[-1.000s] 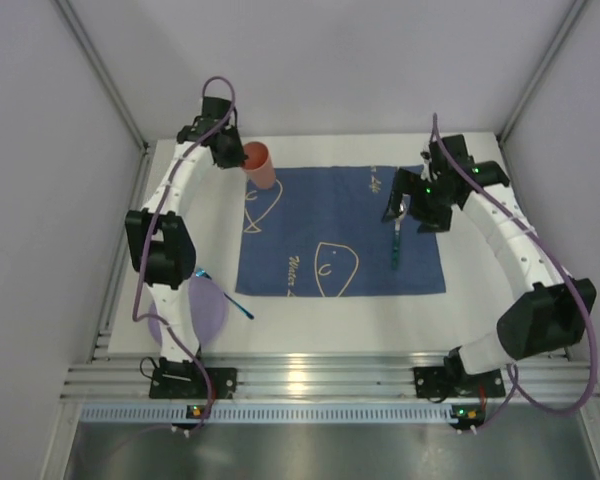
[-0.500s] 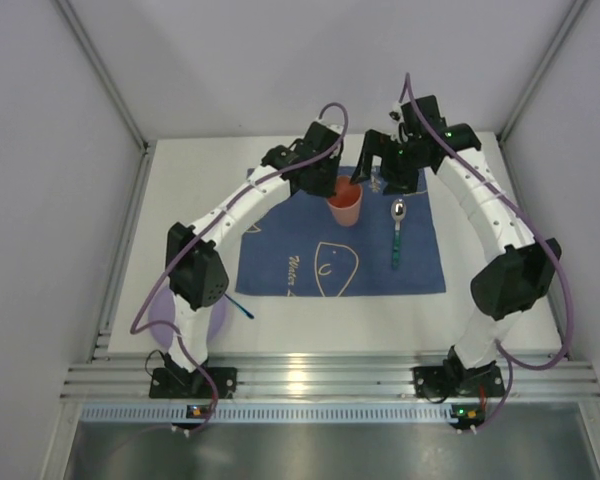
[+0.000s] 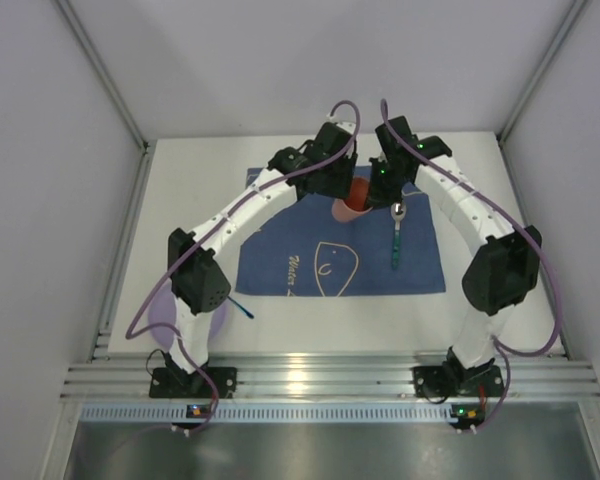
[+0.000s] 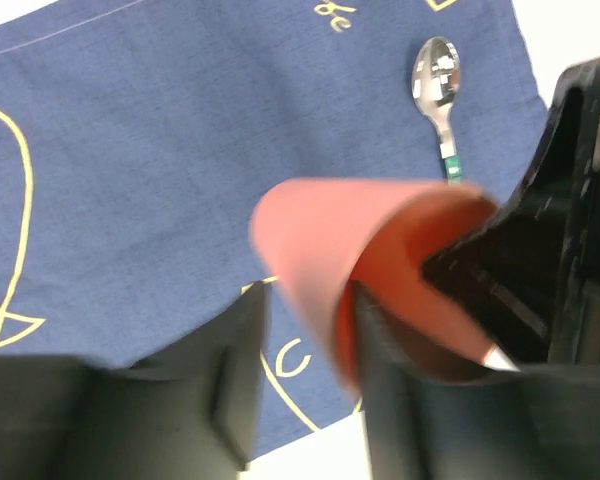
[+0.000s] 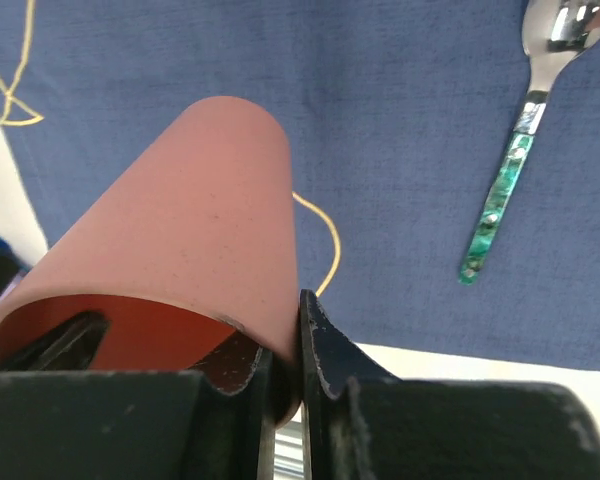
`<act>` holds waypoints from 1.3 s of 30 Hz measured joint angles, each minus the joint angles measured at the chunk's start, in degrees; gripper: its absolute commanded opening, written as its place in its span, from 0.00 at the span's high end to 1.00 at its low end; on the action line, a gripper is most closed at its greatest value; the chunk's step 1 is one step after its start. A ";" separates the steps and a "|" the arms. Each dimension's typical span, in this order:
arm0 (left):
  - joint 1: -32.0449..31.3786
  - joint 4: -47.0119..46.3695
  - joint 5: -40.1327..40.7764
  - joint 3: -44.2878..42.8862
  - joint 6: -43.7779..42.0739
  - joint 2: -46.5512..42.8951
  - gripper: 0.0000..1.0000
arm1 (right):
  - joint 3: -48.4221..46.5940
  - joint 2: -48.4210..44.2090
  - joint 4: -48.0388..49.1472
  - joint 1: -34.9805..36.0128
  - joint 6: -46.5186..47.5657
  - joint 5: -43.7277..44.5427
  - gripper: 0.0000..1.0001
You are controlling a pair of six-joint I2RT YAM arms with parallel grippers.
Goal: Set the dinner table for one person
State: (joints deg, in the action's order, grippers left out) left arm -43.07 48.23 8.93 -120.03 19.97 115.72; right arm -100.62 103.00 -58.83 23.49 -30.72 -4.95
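Note:
A salmon-pink cup [image 3: 358, 197] hangs tilted over the back of the blue cloth [image 3: 310, 250] on the dinner table [image 3: 200, 210]. My right gripper [image 3: 375, 188] is shut on its rim; in the right wrist view the wall of the cup [image 5: 190, 250] is pinched by the gripper [image 5: 298, 350], one finger inside. My left gripper [image 3: 342, 190] straddles the opposite side of the cup [image 4: 320, 240]. Its jaws [image 4: 305, 370] stand apart, with a gap between the outer finger and the cup wall. A spoon [image 3: 396, 235] with a green handle lies on the cloth's right part.
A purple plate [image 3: 215, 312] sits at the near left, half under the left arm. A blue-handled utensil [image 3: 242, 307] lies beside it. The spoon [image 5: 510, 170] is just right of the held cup. Grey walls close in both sides and the back.
The left arm carried the cup from the back left to above the cloth's middle. The right arm swung left to meet it and shut on the rim. The left jaws came apart.

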 measured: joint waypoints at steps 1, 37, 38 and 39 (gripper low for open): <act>0.20 -0.20 0.33 0.81 0.44 -0.44 0.40 | -0.37 0.66 -0.39 -0.13 0.22 0.74 1.00; 17.84 0.24 3.67 43.30 9.38 -37.00 0.09 | -34.18 33.16 -6.99 -22.36 1.20 3.80 0.72; 18.78 0.37 3.45 44.17 9.79 -37.33 0.10 | -34.18 33.18 -6.95 -22.36 0.98 3.82 0.66; 19.82 0.59 3.19 45.03 10.16 -37.64 0.10 | -34.18 33.27 -7.02 -22.38 0.83 3.80 0.63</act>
State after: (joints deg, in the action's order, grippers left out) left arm -23.24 48.82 12.12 -75.00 30.13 78.08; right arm -134.80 136.27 -65.84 1.10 -29.89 -1.15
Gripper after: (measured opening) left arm 0.906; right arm 0.286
